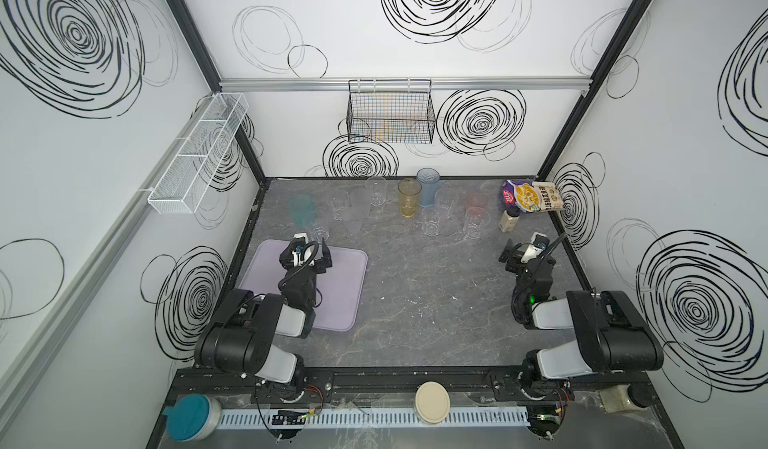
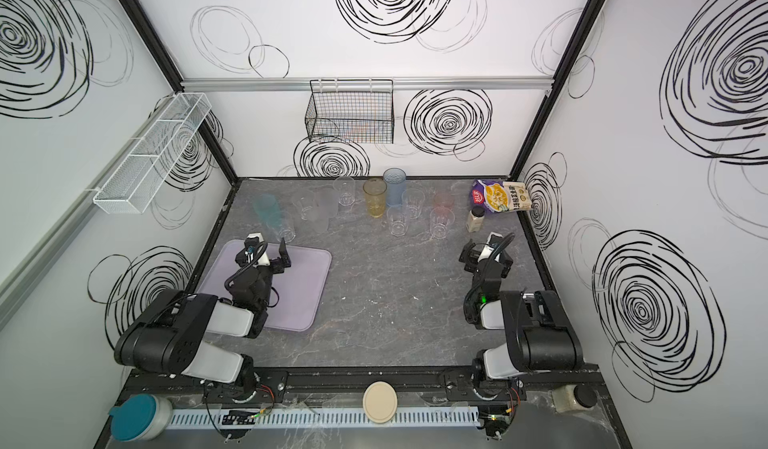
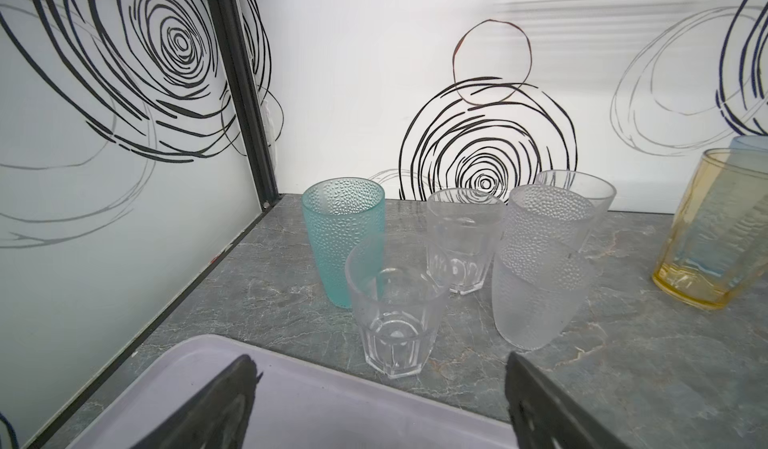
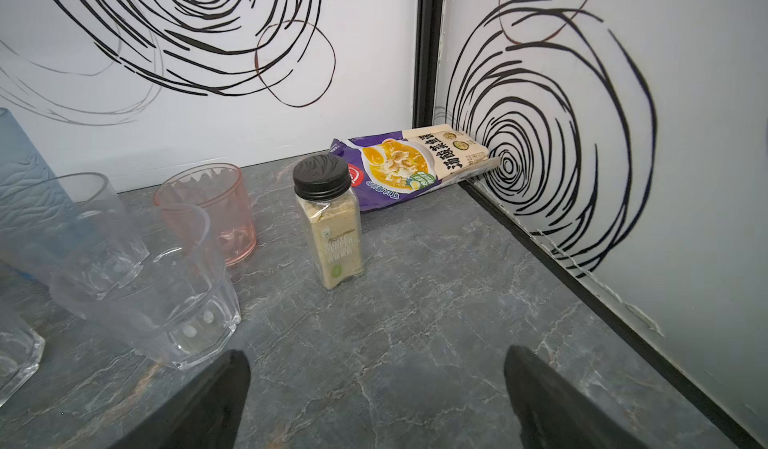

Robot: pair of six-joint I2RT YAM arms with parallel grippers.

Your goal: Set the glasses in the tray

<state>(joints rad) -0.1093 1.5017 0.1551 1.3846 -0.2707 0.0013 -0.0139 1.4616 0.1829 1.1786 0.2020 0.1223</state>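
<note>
Left wrist view: left gripper spread and empty over the lilac tray; clear faceted tumbler just beyond the tray's rim, teal tumbler crowding behind it — a wide finger could topple that. Away from the tray, the right gripper is spread too.

Your left arm, right arm: black housings, pale grey link covers, ribbed black wrist cables; green LED at 4 o'clock.

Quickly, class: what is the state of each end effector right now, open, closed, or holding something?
Left end effector: open, holding nothing.
Right end effector: open, holding nothing.
</note>
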